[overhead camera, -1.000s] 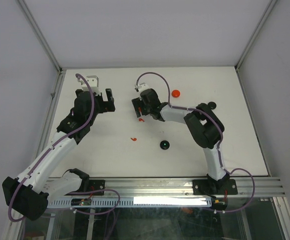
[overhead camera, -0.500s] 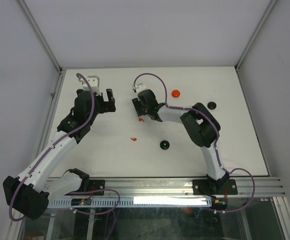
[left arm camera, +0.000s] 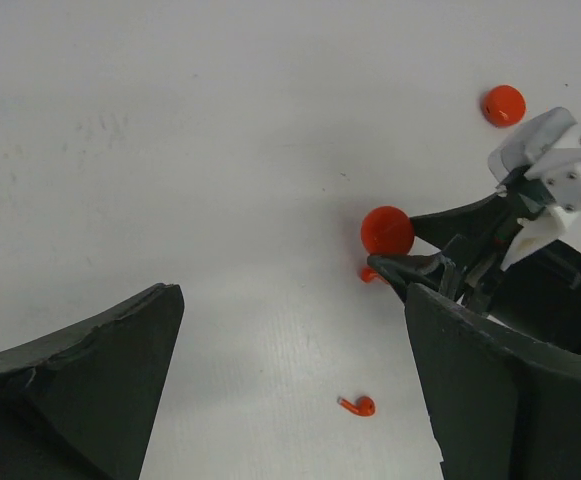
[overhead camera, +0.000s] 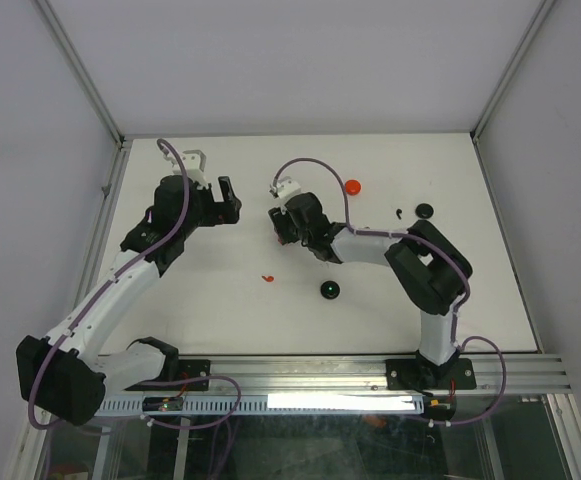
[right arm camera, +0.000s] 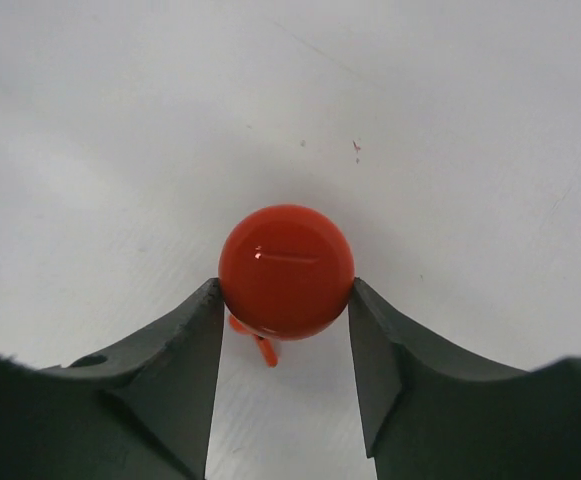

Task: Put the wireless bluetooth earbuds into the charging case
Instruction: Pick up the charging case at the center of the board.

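Much bare white table lies open on the near side of both arms, from the grippers back to the rail at the arm bases. The left gripper hangs over the far-left part, near the far edge and the left rail, its fingers spread wide with nothing between them. The right gripper sits near the middle of the far half, well apart from every edge. Its two fingers press against opposite sides of a round red disc.

One red earbud lies on the table just under and behind that disc, in the gap between the right fingers, touching neither finger as far as the wrist view shows. A second red earbud lies loose nearer the bases, between the two arms and apart from both grippers. A tiny black earbud lies to the right, just beside a black disc. Another red disc rests beyond the right arm, and a dark disc with a green spot lies on open table nearer the bases.
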Robot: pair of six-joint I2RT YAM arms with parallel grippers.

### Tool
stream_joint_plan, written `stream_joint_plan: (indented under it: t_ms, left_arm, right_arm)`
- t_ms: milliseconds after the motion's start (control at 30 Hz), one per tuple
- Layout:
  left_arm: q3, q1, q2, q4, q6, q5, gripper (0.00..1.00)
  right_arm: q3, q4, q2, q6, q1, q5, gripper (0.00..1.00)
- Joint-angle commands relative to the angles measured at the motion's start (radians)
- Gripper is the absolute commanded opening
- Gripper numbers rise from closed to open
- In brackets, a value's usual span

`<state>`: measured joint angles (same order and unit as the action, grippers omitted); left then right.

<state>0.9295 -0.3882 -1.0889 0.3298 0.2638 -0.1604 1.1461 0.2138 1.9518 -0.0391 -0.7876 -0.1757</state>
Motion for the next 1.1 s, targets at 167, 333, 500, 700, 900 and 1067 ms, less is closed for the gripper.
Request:
stream_joint_plan:
  t_ms: [167,333,500,700,900,1067]
  left_arm:
    - [0.064,0.012,-0.071,-0.031,0.17,0.258,0.92]
    - [0.042,0.012,-0.071,-0.082,0.227,0.37,0.86]
    - [0.023,0.012,-0.071,-0.154,0.281,0.534,0.78]
    - [0.003,0.011,-0.1,-0.196,0.315,0.636,0.68]
    - [0.006,0.012,-0.132,-0.228,0.333,0.707,0.59]
    - [-0.006,0.011,-0.162,-0.282,0.359,0.782,0.46]
  right_arm:
    - [-0.215,0.306,-0.331,0.042,-0.066,0.019,0.41]
    - [-0.295,0.358,-0.448,0.095,-0.099,0.081,0.4]
    - [-0.332,0.37,-0.523,0.111,-0.125,0.083,0.4]
    - [-0.369,0.4,-0.581,0.103,-0.138,0.095,0.4]
    - [-0.388,0.425,-0.606,0.098,-0.142,0.109,0.4]
    - [-0.398,0.44,-0.617,0.099,-0.144,0.109,0.4]
